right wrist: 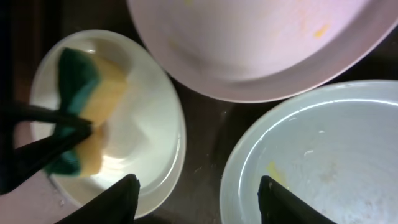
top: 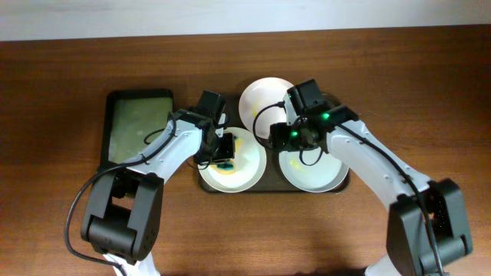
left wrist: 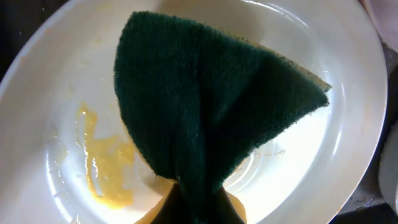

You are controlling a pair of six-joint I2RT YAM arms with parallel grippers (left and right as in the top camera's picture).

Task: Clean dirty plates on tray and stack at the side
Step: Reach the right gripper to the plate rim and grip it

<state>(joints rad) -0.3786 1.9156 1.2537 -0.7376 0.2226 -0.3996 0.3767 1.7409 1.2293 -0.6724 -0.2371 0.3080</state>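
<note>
Three white plates lie on the dark brown tray (top: 270, 181): a front-left plate (top: 244, 170) with yellow smears, a front-right plate (top: 316, 175), and a back plate (top: 261, 98). My left gripper (top: 222, 150) is shut on a green-and-yellow sponge (left wrist: 205, 118) that presses into the front-left plate (left wrist: 56, 106) beside a yellow smear (left wrist: 106, 162). My right gripper (right wrist: 198, 186) is open and empty, low over the tray between the front-left plate (right wrist: 149, 124) and the front-right plate (right wrist: 323, 143). The sponge also shows in the right wrist view (right wrist: 87, 93). The back plate (right wrist: 249, 43) is at the top there.
A smaller black tray with a greenish inside (top: 136, 125) lies left of the brown tray. The wooden table (top: 69, 69) extends on all sides. Cables run along both arms.
</note>
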